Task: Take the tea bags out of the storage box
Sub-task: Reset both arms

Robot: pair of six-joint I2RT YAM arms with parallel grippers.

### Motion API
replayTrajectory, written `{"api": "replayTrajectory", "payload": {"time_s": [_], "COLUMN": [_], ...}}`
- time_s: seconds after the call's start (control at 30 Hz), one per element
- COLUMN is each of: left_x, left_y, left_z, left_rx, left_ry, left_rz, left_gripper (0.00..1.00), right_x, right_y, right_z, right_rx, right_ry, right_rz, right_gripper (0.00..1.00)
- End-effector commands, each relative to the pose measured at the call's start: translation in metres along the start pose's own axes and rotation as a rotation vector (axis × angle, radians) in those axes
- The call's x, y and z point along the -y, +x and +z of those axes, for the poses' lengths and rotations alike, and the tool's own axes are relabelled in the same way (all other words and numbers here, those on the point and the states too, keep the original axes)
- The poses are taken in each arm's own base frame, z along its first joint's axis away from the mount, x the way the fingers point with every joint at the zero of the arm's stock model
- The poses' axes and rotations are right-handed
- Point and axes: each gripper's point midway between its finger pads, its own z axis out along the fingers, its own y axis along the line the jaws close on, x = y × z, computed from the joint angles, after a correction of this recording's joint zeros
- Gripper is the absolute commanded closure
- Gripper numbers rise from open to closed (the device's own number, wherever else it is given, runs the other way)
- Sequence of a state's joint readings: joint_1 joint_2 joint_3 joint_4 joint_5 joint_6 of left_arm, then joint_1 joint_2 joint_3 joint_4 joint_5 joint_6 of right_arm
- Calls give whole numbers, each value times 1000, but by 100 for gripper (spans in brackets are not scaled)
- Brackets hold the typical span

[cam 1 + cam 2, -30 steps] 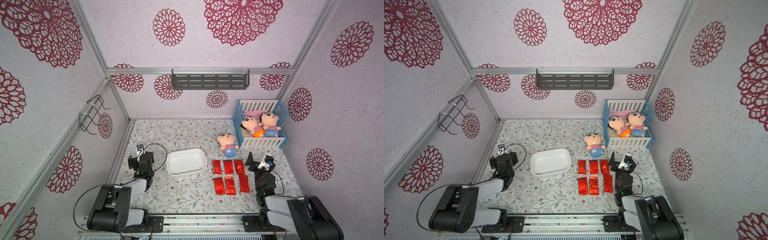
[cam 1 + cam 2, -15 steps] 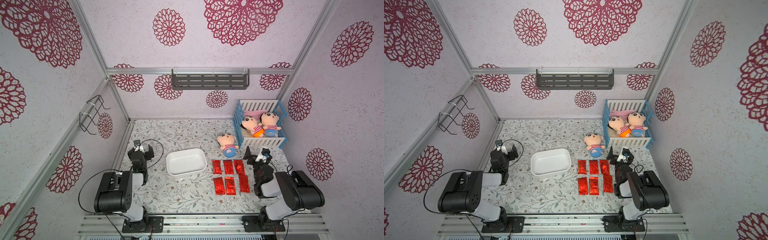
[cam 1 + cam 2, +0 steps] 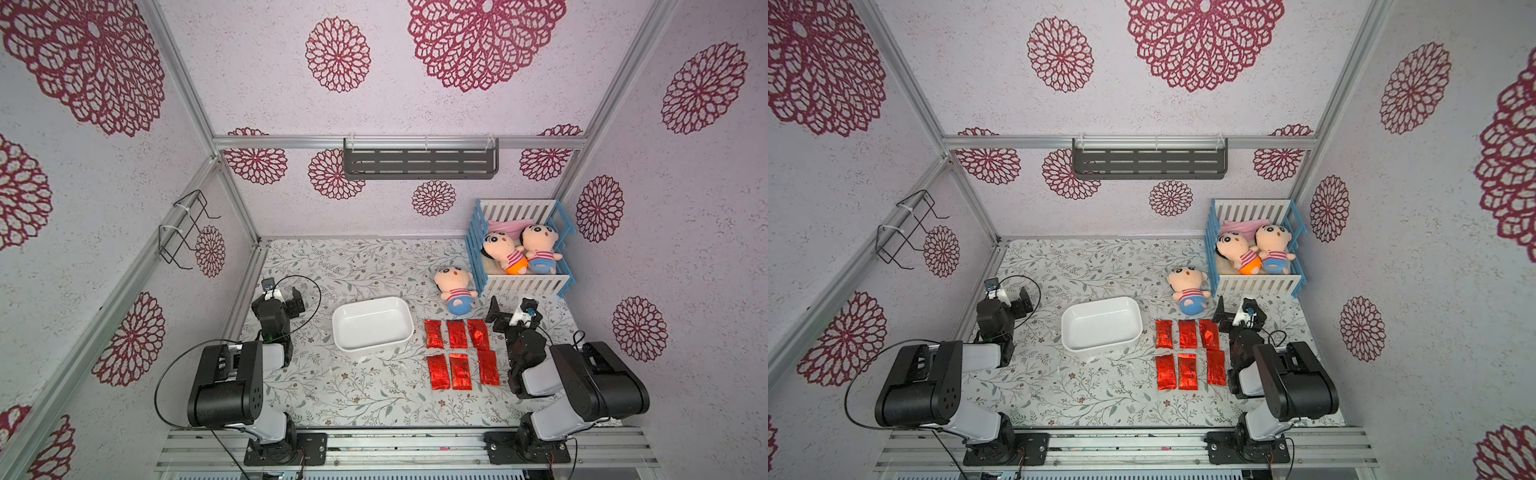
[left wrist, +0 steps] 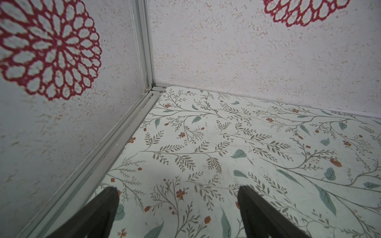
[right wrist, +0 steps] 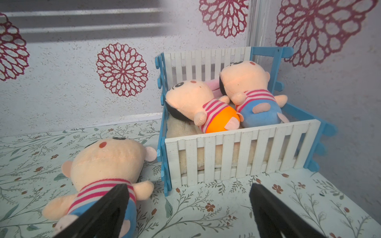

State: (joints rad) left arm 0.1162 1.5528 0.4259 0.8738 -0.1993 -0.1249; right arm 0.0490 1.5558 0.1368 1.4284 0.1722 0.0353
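The white storage box [image 3: 370,328] [image 3: 1100,324] sits mid-table, and nothing shows inside it. Several red foil tea bags [image 3: 457,334] [image 3: 1187,334] lie flat on the table right of it, in two rows of three. My left gripper [image 3: 284,299] [image 3: 1013,301] [image 4: 178,189] hangs open and empty left of the box, facing the back-left corner. My right gripper [image 3: 513,313] [image 3: 1239,311] [image 5: 188,187] stands open and empty just right of the tea bags, facing the crib. Neither wrist view shows the box or the tea bags.
A plush doll [image 3: 455,289] [image 5: 107,164] lies on the table behind the tea bags. A blue-and-white crib [image 3: 521,284] [image 5: 241,156] holding two dolls stands at the back right. A grey shelf [image 3: 419,163] hangs on the back wall, a wire rack [image 3: 187,226] on the left wall.
Both arms have folded up over their bases, elbows risen, and both grippers have shifted slightly toward the back wall. The box and tea bags have not moved.
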Motion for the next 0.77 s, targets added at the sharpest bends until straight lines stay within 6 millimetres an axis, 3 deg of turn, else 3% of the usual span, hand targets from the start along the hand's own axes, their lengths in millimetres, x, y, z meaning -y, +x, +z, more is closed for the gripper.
{"api": "replayTrajectory", "payload": {"time_s": [0.0,0.13,0.73], "left_x": [0,0,0], "left_y": [2,2,2], "left_z": [0,0,-1], "left_rx": [-9,-9,-10], "left_ry": [5,3,2], "left_rz": [-6,-6,-6], "left_gripper": [3,3,3], "right_x": [-18,-32,-29], "right_y": [-16,-16,-13], "right_z": [5,3,10], "right_rx": [47,50,24], "right_ry": [-94,-174,-149], "right_rz": [-37,-70,-63], "right_gripper": [1,1,1]}}
